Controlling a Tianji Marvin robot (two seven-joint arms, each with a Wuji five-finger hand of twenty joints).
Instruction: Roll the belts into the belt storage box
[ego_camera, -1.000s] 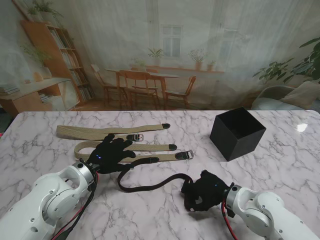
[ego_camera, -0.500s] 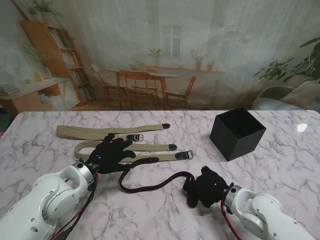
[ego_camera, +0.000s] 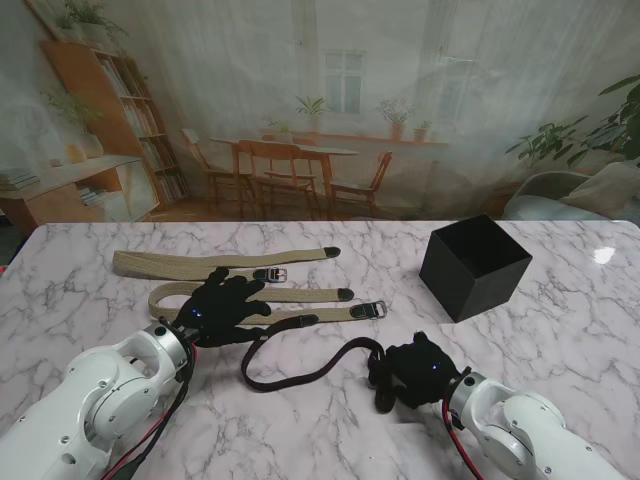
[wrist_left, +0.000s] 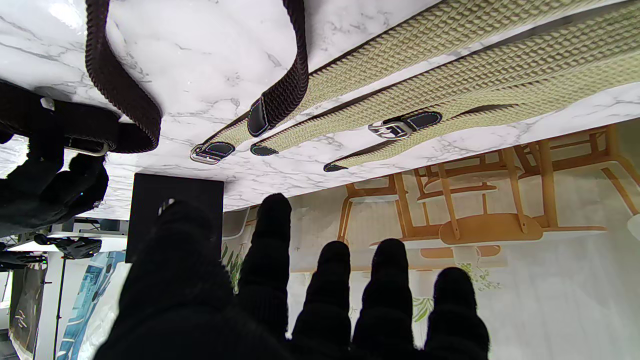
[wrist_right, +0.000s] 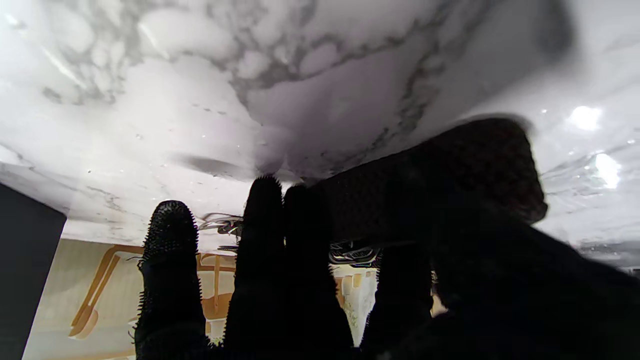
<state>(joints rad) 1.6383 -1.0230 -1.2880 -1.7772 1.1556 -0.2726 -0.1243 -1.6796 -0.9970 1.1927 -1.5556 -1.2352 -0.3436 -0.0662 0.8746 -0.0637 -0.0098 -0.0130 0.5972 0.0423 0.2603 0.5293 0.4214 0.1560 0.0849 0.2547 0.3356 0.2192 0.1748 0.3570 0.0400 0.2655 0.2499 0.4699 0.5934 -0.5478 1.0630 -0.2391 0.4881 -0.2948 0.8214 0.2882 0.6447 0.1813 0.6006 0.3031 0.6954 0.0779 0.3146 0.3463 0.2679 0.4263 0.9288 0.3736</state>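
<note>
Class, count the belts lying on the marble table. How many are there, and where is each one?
3. One beige belt lies farthest from me; a second beige belt lies under the left hand; the dark brown belt is nearest, held by the right hand. None appears hidden.

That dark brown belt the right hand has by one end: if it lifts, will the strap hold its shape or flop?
Likely flop: the dark brown belt already lies in a loose curve across the table. Its woven texture suggests decent grip for the right hand. The free tail lies beside the left hand and would probably drag.
</note>
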